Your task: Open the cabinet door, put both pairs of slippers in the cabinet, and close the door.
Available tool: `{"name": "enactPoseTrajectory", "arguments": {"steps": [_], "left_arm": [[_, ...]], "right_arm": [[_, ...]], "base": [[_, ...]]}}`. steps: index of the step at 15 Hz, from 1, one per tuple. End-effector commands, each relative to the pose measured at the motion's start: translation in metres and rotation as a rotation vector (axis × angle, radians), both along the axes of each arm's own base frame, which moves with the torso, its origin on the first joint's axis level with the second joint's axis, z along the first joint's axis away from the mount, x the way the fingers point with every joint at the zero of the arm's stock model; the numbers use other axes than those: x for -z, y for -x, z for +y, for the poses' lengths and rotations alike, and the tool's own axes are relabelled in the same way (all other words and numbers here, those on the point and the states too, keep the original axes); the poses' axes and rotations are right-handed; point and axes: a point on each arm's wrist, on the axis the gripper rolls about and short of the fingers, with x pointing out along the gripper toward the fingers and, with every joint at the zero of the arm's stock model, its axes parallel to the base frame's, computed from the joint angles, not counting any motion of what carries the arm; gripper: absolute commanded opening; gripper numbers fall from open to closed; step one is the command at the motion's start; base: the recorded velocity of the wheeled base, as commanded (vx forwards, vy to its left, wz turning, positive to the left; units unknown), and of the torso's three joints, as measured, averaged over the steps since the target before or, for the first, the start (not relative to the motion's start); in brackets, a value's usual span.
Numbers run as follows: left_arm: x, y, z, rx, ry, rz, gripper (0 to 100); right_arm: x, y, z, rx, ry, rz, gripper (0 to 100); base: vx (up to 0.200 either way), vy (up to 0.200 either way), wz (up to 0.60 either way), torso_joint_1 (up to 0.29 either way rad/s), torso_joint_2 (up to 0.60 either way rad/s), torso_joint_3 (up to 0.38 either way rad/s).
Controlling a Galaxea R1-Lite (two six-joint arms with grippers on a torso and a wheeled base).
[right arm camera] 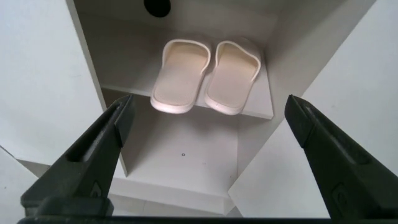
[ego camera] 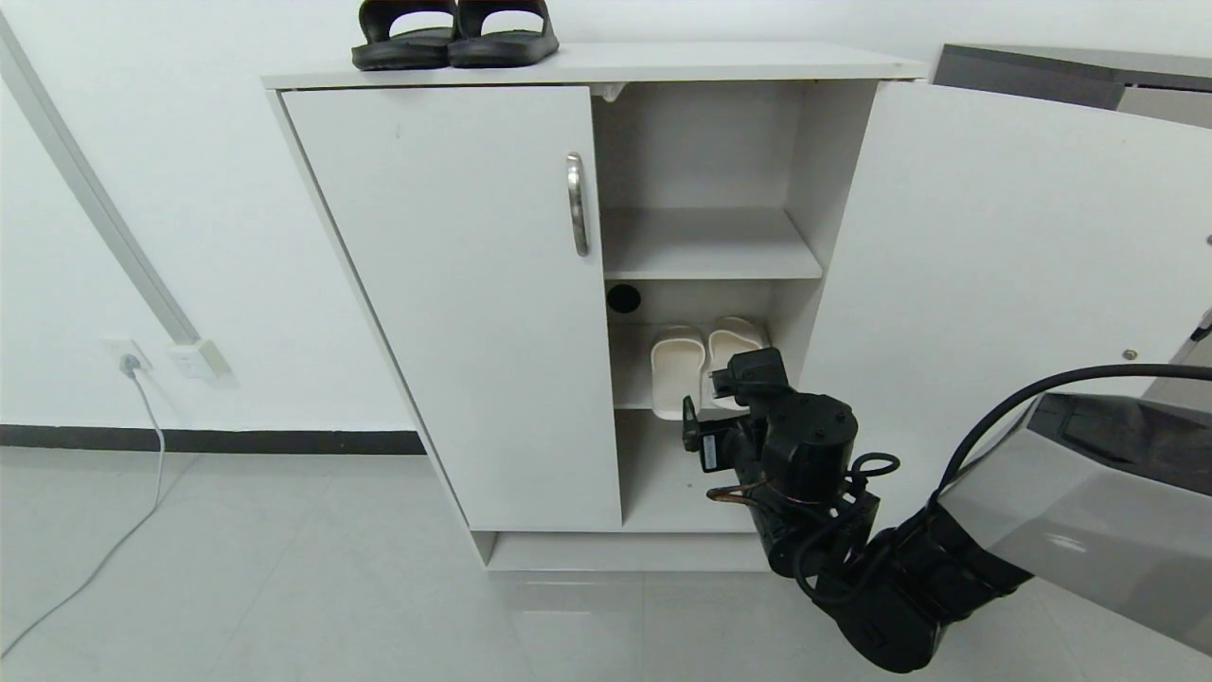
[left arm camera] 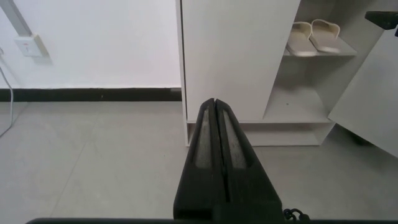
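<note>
The white cabinet (ego camera: pixel 445 284) has its right door (ego camera: pixel 994 275) swung open and its left door shut. A cream pair of slippers (ego camera: pixel 705 360) (right arm camera: pixel 205 76) (left arm camera: pixel 316 36) lies on the middle shelf inside. A black pair of slippers (ego camera: pixel 454 36) rests on the cabinet top at the left. My right gripper (ego camera: pixel 705 412) (right arm camera: pixel 208 115) hangs open just in front of the cream pair, holding nothing. My left gripper (left arm camera: pixel 215 109) is shut and empty, low over the floor and facing the cabinet's closed left door.
A wall socket with a plugged-in cable (ego camera: pixel 133 365) sits low on the wall to the left. Grey floor tiles (ego camera: pixel 284 587) stretch in front of the cabinet. The upper shelf (ego camera: pixel 705 242) and the bottom compartment (right arm camera: pixel 186 155) hold nothing.
</note>
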Motion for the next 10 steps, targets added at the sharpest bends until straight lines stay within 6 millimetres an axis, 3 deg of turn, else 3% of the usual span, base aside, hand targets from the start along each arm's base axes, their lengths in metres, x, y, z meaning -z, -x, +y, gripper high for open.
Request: {"name": "enactPoseTrajectory", "arguments": {"steps": [1, 4, 10], "left_arm": [[-0.0005, 0.0000, 0.0000, -0.001, 0.001, 0.000, 0], [-0.0003, 0.0000, 0.0000, -0.001, 0.001, 0.002, 0], [-0.0003, 0.0000, -0.0001, 0.001, 0.001, 0.002, 0]], "right_arm": [[0.0014, 0.0001, -0.0005, 0.001, 0.005, 0.003, 100], [0.0042, 0.0009, -0.0020, 0.001, 0.013, 0.012, 100], [0.0063, 0.0018, -0.0029, -0.001, 0.020, 0.019, 100]], "base": [[0.000, 0.000, 0.00, 0.000, 0.00, 0.000], [0.000, 0.000, 0.00, 0.000, 0.00, 0.000], [0.000, 0.200, 0.00, 0.003, 0.00, 0.005]]}}
